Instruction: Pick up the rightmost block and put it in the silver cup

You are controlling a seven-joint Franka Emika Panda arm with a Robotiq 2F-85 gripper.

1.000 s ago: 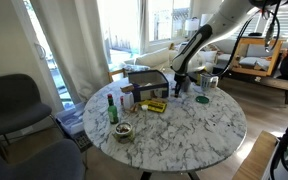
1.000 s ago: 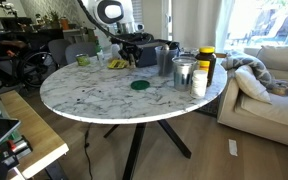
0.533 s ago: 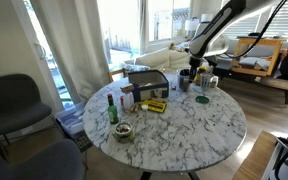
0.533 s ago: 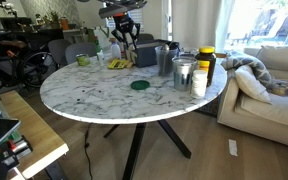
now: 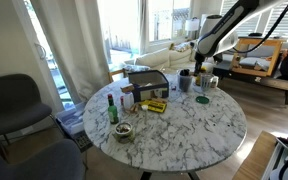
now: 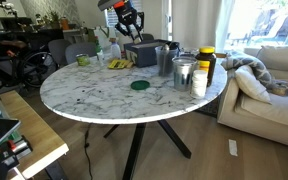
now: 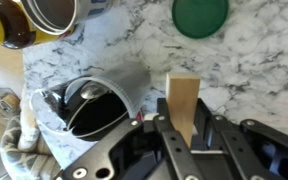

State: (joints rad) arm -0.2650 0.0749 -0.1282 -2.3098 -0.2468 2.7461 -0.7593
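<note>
Wrist view, tool (image 7: 185,126) closed on one wooden block (image 7: 182,95), one green lid (image 7: 200,14) on marble table (image 7: 269,70) beyond.

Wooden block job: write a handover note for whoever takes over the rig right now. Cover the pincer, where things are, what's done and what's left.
Pincer: shut on the wooden block, holding it upright above the marble table.
Silver cup: on the table, off to one side of the block in the wrist view, not under it. No block is in it.
Done: the block is picked up.
Left: carry the block over the cup, lower it and release.
</note>
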